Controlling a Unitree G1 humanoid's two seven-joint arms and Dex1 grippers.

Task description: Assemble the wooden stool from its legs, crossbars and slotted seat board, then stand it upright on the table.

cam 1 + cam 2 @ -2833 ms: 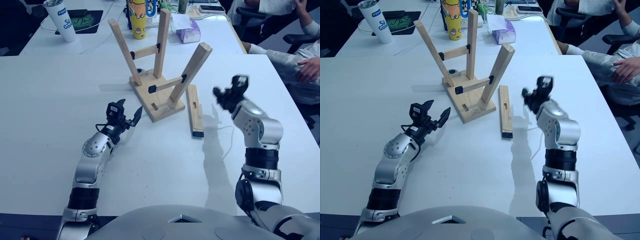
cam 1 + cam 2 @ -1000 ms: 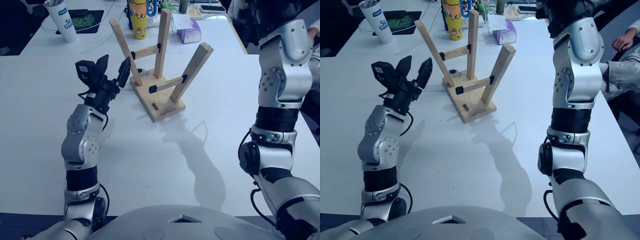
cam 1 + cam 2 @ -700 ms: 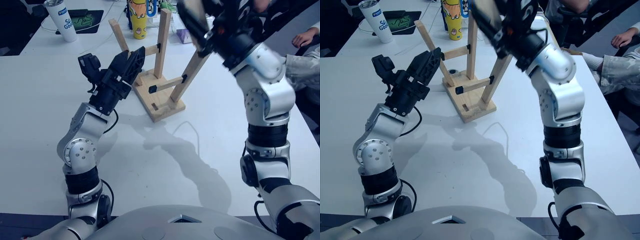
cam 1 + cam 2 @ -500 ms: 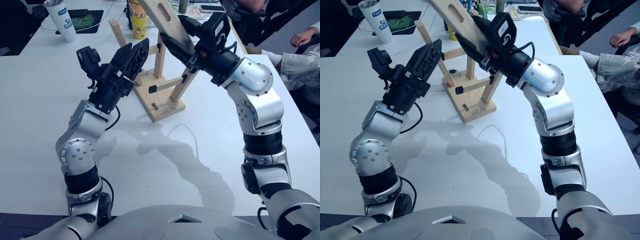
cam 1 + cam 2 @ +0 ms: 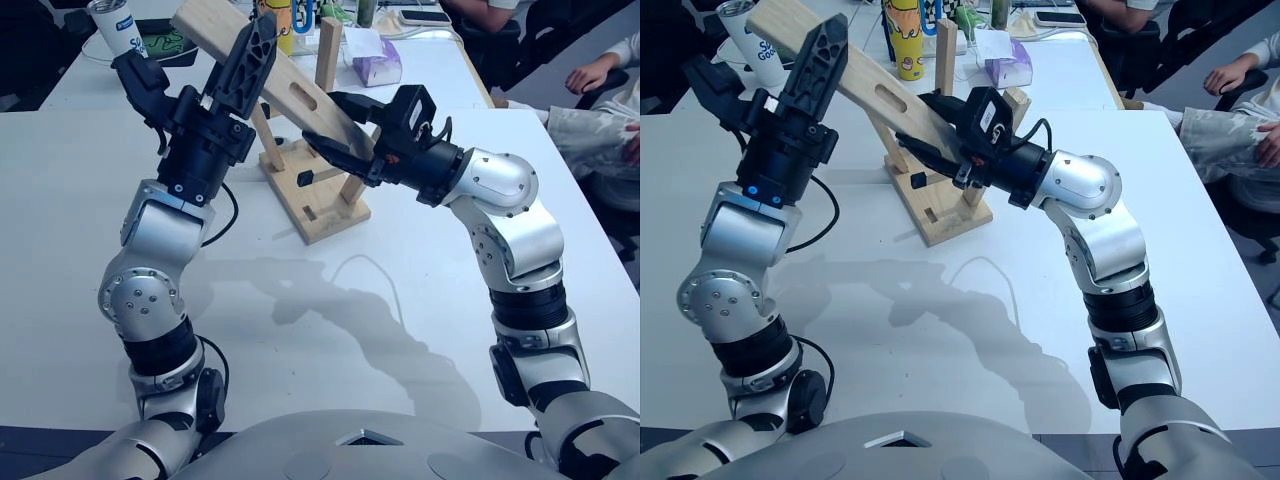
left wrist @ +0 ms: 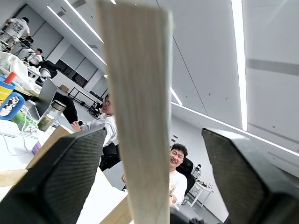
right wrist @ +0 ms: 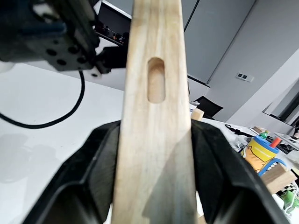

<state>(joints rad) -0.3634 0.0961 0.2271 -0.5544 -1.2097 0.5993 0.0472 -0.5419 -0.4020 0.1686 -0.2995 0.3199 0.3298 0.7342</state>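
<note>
Pale slotted wooden leg (image 5: 290, 85) — stiff, light, I judge — aloft over the upturned part-built wooden stool (image 5: 322, 205) near the white table's (image 5: 80, 200) far edge. My right gripper (image 5: 322, 118) pinches its lower end; my left gripper (image 5: 248, 55) straddles the upper end, spread. Hold the edges, clear of the slot.

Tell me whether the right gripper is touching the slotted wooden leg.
Touching. In the right wrist view the right gripper clamps the slotted wooden leg between its fingers, with no gap.
</note>
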